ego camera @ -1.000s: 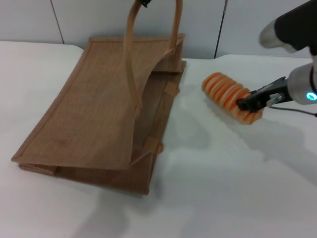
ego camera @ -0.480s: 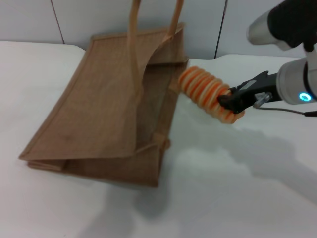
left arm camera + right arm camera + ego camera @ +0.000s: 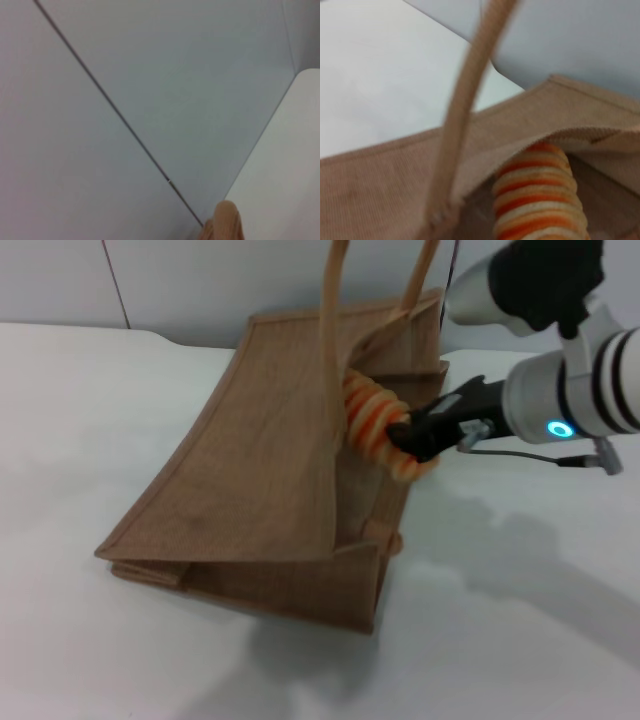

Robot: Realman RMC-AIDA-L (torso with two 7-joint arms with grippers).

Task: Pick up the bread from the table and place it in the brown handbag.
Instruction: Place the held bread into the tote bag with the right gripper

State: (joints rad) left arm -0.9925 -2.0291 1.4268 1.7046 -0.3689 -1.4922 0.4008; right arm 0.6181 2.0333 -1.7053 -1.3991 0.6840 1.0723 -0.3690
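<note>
The brown handbag point(image 3: 260, 460) lies slanted on the white table point(image 3: 90, 380), its mouth held open toward the right. Its loop handles point(image 3: 335, 300) rise out of the top of the head view. The bread point(image 3: 372, 420), cream with orange ridges, is half inside the bag's mouth, its far end under the upper flap. My right gripper point(image 3: 408, 436) is shut on the loaf's near end, just outside the opening. The right wrist view shows the bread point(image 3: 537, 200) under the bag's rim point(image 3: 560, 115), behind one handle point(image 3: 465, 110). My left gripper is out of view; only a handle tip point(image 3: 225, 222) shows.
A pale wall with dark seams point(image 3: 110, 280) stands behind the table. Bare white tabletop point(image 3: 520, 620) stretches to the right and front of the bag. A thin cable point(image 3: 530, 455) hangs under my right wrist.
My right gripper has carried the bread leftward from open table into the bag's mouth. The bag has shifted to the right and its handles have risen higher.
</note>
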